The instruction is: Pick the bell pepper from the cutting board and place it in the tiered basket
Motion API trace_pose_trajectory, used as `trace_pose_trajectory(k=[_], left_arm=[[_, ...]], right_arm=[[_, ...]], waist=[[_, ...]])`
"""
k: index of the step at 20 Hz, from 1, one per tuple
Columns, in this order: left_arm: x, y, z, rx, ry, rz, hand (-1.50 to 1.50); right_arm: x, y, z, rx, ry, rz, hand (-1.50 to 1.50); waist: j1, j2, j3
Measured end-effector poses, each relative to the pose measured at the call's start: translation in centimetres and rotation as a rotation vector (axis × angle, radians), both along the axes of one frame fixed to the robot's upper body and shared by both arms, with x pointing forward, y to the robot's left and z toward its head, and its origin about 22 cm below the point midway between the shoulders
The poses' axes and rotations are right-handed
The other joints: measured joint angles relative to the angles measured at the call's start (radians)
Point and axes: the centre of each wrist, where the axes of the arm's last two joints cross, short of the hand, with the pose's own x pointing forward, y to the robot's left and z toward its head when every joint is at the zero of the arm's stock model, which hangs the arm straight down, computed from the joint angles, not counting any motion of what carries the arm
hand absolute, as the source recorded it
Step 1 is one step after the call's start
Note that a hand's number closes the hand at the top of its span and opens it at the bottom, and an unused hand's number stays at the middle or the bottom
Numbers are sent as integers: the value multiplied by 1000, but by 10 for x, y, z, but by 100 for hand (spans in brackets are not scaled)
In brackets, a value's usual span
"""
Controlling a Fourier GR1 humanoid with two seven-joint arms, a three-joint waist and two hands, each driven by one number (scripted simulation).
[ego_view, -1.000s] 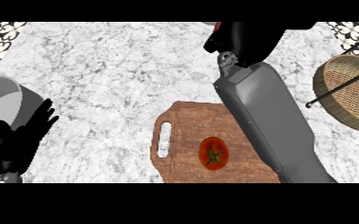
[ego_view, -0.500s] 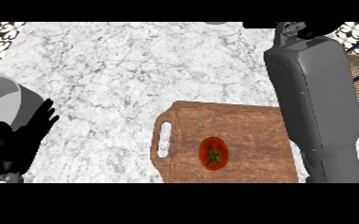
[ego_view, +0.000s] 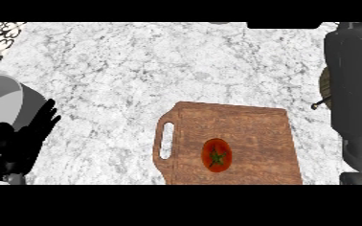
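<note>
While our left hand rests at the left edge of the head view with its fingers straight, spread and pointing up, holding nothing, we see only the grey forearm of our right arm, running down the right edge. Our right hand itself does not show, so we cannot tell how it is set.

Moving outward, the red tomato lies on the wooden cutting board, stem side up, near the board's lower middle and well apart from both arms. Nothing touches it. The board sits on the marbled surface with its handle slot turned toward our left.

A small slice of the tiered basket peeks out just beside the right forearm, mostly hidden behind it; a thin dark wire end sticks out toward the board.

We judge the pick as already done, and the risks follow from that. The right arm stands over by the basket, away from the tomato, so bringing the pepper to the basket means passing close to the wire, and a forearm brushing it could nudge the basket. The tomato is round and smooth, so a knock could roll it across the board or off its lower edge. With the basket largely covered by the arm, we also cannot check which tier is free, so a placement could miss the rim.
</note>
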Motion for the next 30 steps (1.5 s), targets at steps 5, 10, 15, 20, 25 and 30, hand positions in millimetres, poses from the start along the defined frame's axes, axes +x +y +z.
trace_pose_trajectory(k=[5,10,15,20,25,30], left_arm=[[2,-3,0,-3,9,-4,0],[-1,-5,1,-8,12,-3,0],[-3,-2,2,-1,3,-4,0],[0,-3,1,-6,9,-4,0],[2,-2,-1,-2,11,-5,0],[2,-2,-1,-3,10,-1,0]], right_arm=[[12,-43,-2,48,-61,15,150],[20,-78,-4,65,-78,23,150],[18,-111,-10,-263,209,-75,150],[14,-136,13,-438,381,-91,150],[13,-153,27,-513,458,-71,150],[15,-158,40,-554,551,-53,150]], waist=[[2,0,0],[4,0,0],[0,2,-4],[3,0,-3],[5,0,-1],[8,-2,0]])
